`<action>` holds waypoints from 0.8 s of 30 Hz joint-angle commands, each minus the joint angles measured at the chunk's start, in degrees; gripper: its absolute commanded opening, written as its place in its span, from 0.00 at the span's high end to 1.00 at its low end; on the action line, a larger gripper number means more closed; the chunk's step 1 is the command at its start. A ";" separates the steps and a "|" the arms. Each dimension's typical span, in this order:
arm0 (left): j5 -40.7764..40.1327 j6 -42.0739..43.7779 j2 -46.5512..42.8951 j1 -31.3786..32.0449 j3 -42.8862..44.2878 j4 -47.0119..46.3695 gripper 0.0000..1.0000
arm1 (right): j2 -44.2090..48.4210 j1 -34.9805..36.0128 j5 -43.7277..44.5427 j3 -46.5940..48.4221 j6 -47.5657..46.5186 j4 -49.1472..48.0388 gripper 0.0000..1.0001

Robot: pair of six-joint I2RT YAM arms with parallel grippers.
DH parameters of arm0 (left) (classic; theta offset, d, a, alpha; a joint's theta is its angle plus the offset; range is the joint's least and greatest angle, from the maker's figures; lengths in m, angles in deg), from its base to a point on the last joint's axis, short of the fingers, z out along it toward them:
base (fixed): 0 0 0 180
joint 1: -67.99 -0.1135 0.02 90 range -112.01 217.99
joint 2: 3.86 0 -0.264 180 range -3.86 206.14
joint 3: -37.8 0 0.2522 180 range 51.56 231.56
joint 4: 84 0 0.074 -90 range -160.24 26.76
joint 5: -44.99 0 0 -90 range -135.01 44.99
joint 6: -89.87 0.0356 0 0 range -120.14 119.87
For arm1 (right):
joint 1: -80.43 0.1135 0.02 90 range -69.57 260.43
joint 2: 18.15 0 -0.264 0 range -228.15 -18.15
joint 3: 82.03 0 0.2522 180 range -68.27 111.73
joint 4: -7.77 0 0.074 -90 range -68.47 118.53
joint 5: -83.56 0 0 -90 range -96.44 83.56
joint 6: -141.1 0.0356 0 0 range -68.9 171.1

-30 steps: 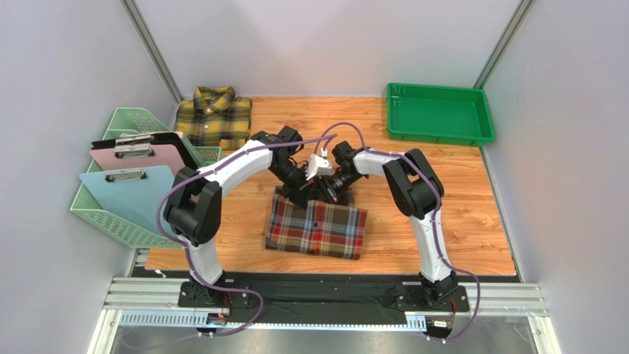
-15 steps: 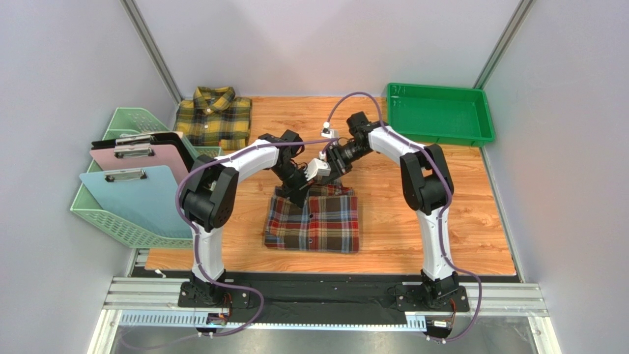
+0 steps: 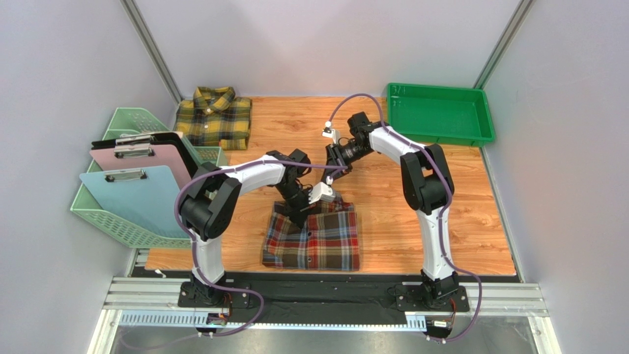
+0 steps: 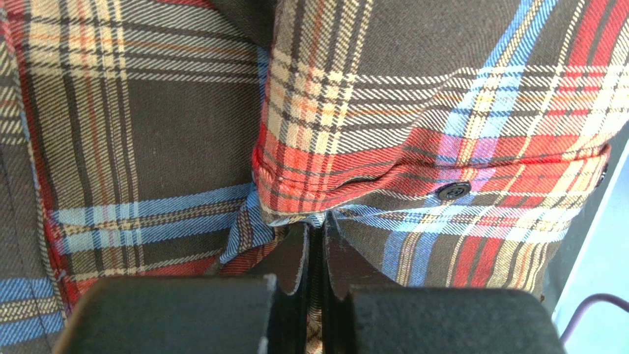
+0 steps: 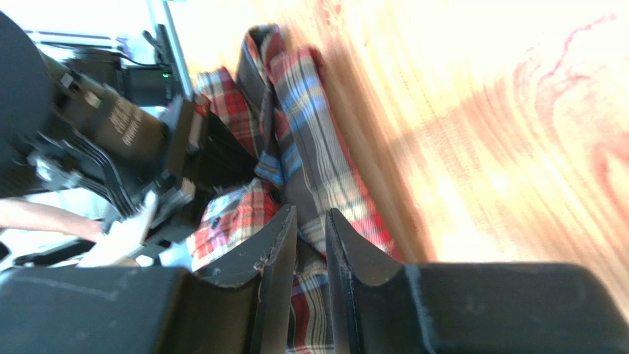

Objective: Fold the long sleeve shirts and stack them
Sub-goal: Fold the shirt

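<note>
Where the red shirt (image 3: 314,240) lies: lower centre, folded on the desk (image 3: 458,214).
Left jaws: closed, pinching its far edge, likely to drag it.
Right jaws: slightly parted, empty, raised clear.
Yellow shirt (image 3: 214,116): upper left, folded.

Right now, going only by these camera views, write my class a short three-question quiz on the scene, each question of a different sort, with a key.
1. True or false: the yellow plaid shirt lies stacked on the red plaid shirt.
2. Which gripper is down at the red plaid shirt's far edge? A the left gripper; B the other one; C neither.
3. Fill the gap: the green tray sits at the far ___ corner of the table.

Key: 1 false, they lie apart. 2 A. 3 right.
</note>
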State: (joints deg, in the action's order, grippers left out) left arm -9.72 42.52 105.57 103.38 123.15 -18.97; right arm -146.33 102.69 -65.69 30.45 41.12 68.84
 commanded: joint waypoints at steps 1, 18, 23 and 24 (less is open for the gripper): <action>-0.83 4.45 -1.58 1.16 -1.37 0.50 1.00 | 0.40 0.94 -4.74 1.74 4.17 -2.84 0.73; 2.50 0.41 -1.85 -2.96 8.11 8.58 1.00 | -8.93 4.02 0.61 4.03 -5.40 2.70 0.77; 1.54 0.94 0.08 -5.69 15.41 10.96 1.00 | -8.49 3.93 2.03 2.62 -8.12 3.14 0.78; 1.28 1.03 0.87 -5.78 16.20 11.57 1.00 | -8.49 3.93 2.03 2.80 -8.21 3.23 0.78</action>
State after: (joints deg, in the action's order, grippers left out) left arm -9.11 42.74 105.29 98.93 134.28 -10.17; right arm -155.20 106.75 -66.93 32.30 37.34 71.10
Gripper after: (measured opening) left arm 0.017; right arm 0.223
